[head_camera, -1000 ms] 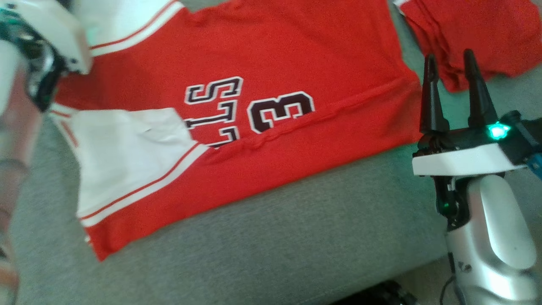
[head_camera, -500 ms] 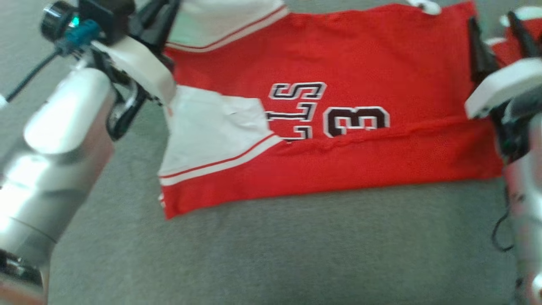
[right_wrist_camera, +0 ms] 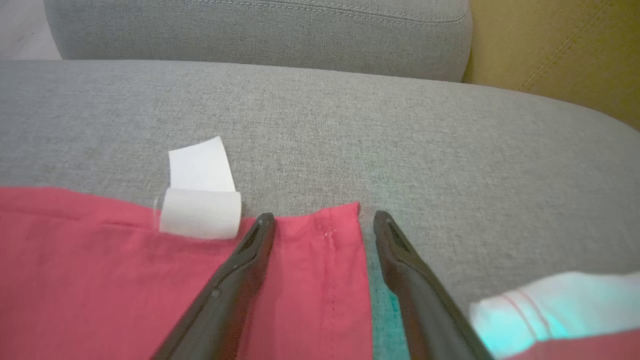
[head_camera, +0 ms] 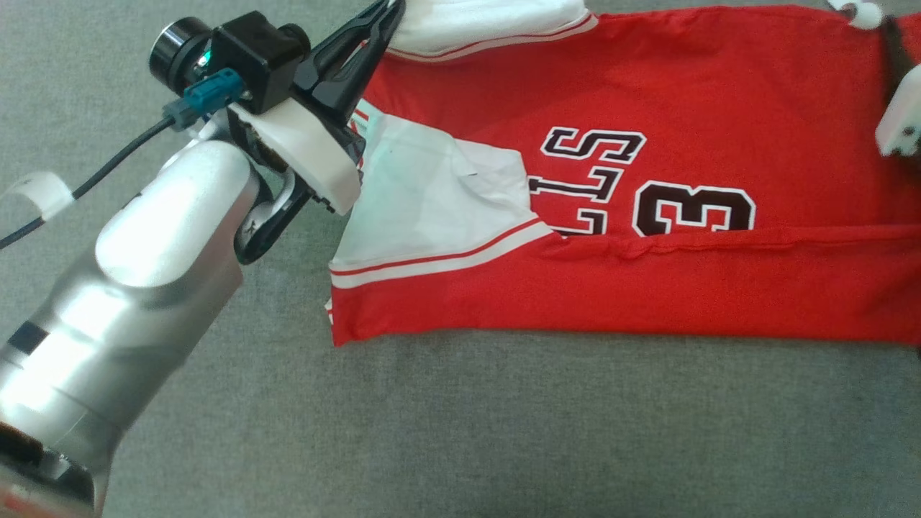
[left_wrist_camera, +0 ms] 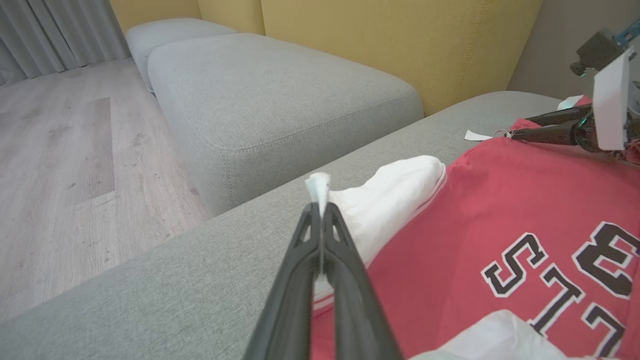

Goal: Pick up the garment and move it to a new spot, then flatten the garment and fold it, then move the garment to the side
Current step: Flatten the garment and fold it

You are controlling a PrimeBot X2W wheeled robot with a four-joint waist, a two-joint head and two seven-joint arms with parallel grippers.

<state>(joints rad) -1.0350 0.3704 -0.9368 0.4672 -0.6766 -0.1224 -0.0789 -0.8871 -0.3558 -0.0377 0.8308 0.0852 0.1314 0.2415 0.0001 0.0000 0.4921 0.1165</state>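
Step in hand: folding, as I judge it; the garment lies flat on the grey sofa cushion, its near long edge already turned over the lettering
Left claw: the left claw is pressed together, pinching the white sleeve at its far tip, a nub of white cloth poking out past the tips
Right claw: the right claw is spread, one finger over the red hem corner, the other on bare cushion just beside it; the hem lies between them, ungripped
White tag: just left of the right claw's fingers, at the hem edge
Next move: probably the right claw must nip that corner, so both ends can lift together
Arm pose: left forearm slants up from the lower left of the head view, fingers low, nearly level with the cushion
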